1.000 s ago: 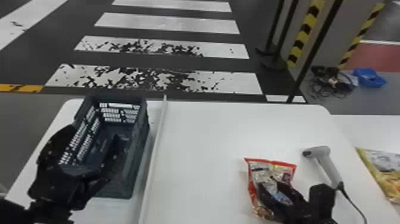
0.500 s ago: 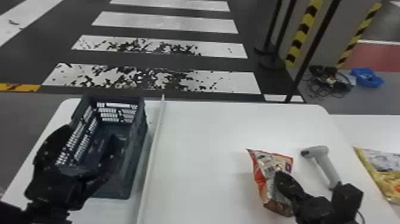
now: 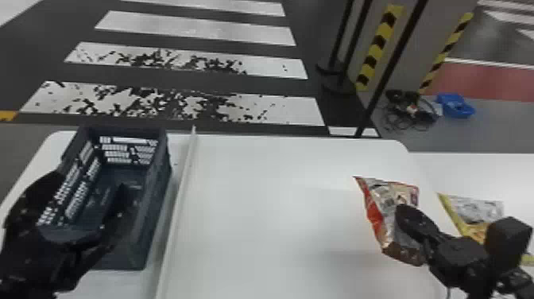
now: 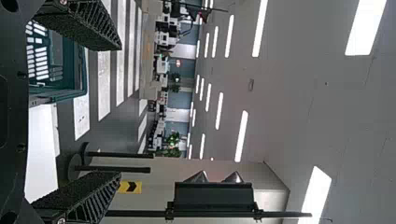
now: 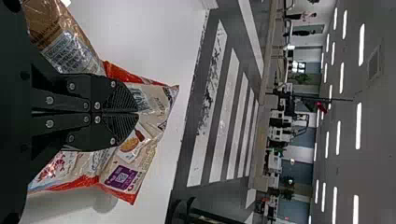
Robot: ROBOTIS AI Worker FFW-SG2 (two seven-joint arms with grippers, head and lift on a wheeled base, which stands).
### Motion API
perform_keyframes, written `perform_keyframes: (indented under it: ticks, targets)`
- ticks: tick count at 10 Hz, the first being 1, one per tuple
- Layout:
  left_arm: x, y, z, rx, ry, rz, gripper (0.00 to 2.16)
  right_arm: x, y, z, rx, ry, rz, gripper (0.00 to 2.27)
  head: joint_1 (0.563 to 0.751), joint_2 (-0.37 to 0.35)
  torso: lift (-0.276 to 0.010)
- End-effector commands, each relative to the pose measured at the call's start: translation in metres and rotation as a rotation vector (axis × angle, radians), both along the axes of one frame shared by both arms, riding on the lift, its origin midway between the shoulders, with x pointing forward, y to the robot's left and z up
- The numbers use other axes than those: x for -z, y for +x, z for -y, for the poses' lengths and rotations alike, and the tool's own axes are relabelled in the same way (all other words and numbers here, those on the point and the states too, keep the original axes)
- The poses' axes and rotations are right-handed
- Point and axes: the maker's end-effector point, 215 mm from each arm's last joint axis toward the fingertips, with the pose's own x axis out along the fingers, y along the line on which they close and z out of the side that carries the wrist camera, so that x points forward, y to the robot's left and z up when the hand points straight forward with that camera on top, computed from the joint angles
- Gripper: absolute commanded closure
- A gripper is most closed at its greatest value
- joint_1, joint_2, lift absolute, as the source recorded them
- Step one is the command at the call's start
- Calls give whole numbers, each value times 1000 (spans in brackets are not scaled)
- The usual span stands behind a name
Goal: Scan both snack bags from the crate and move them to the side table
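The right gripper [image 3: 402,212] is clenched on the red-and-cream printed plastic snack bag [image 3: 377,214]. The bag is tilted over the right part of the white, round-cornered table [image 3: 278,191]. The left gripper [image 3: 90,183] is released, its two fingers spread apart at the near end of the dark blue-grey, slotted plastic crate [image 3: 159,199]; contact cannot be determined. The yellow-and-silver snack bag [image 3: 474,210] lies on the adjoining white side table [image 3: 496,171], partly hidden by the right arm.
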Motion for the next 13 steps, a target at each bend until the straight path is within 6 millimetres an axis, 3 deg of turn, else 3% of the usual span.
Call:
perform_keyframes:
  ticks: [1,4,8,11,13]
  targets:
    - [4,0,0,0,1,-7,33,-18,12,53,46,-83,16,2243,695,-212,-95]
    - [8,0,4,0,-5,-13,33,-12,50,162,151,-213,22,2243,695,-349,-95]
    - [8,0,2,-9,-3,-9,33,-2,97,254,208,-434,-50,2243,695,-350,-95]
    - [2,-3,-1,-9,0,10,33,9,103,320,274,-557,-163,2243,695,-350,-95]
    - [-2,-4,-2,-6,-3,24,33,21,95,349,303,-618,-246,2240,695,-350,-95]
